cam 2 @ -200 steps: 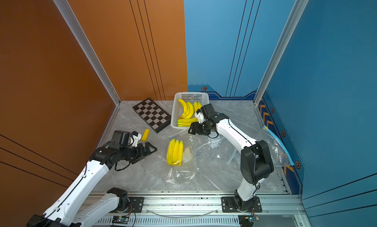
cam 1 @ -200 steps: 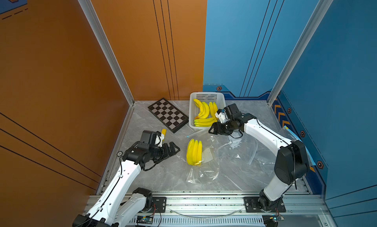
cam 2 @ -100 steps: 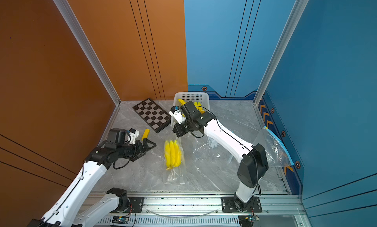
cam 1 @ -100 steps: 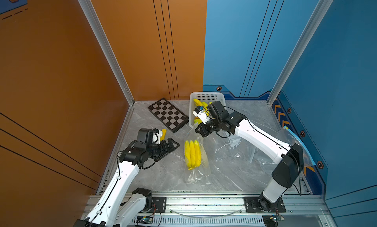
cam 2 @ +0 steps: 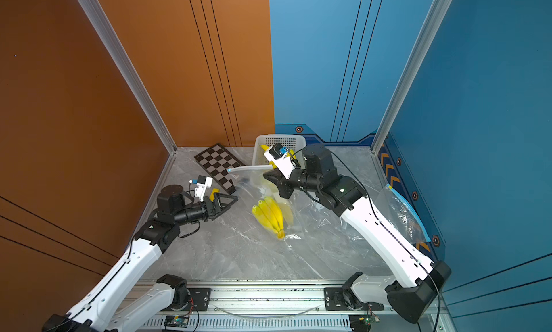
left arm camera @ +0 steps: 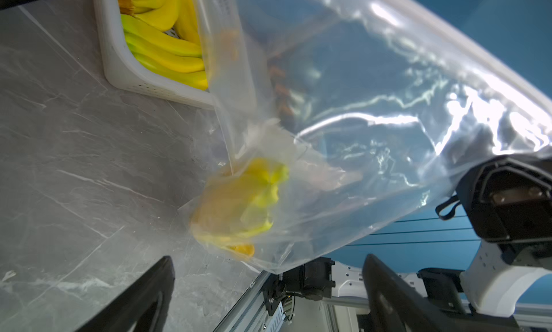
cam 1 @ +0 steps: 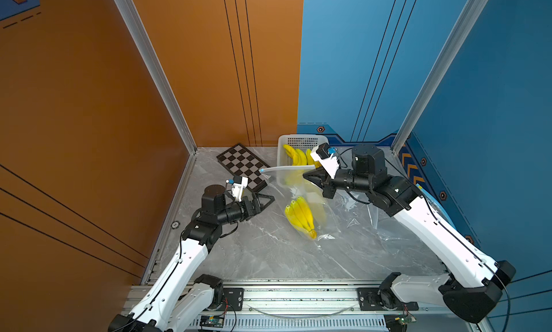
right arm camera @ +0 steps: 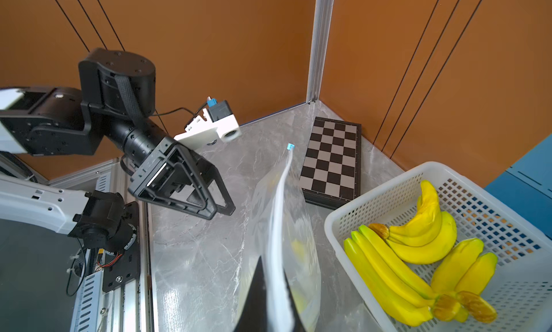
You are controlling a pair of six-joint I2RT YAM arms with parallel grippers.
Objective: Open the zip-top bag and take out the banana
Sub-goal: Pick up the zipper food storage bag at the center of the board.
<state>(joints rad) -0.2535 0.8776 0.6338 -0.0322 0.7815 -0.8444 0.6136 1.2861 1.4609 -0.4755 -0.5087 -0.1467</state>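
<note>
The clear zip-top bag point(cam 1: 301, 185) hangs from its white zip strip point(cam 1: 286, 168), which my right gripper point(cam 1: 309, 176) is shut on near one end. A small blue slider point(right arm camera: 290, 146) sits at the strip's far end. The yellow banana bunch point(cam 1: 300, 215) is inside the bag, low down, with its stem end clear of the marble table; in the left wrist view the banana point(left arm camera: 239, 205) looks blurred through the plastic. My left gripper point(cam 1: 268, 200) stands open just left of the bag, touching nothing. In the right wrist view the fingertips point(right arm camera: 257, 285) pinch the strip point(right arm camera: 279, 211).
A white basket point(cam 1: 282, 142) holding more bananas stands at the back, right behind the raised bag. A chessboard point(cam 1: 242, 166) lies at the back left. Empty clear bags point(cam 1: 373, 214) lie under my right arm, and a blue-edged bag point(cam 2: 400, 208) leans by the right wall.
My right gripper has gone from the basket to the bag's top, shut on the zip strip and lifted it up and to the right; the banana has risen with it. The left gripper stays open.
</note>
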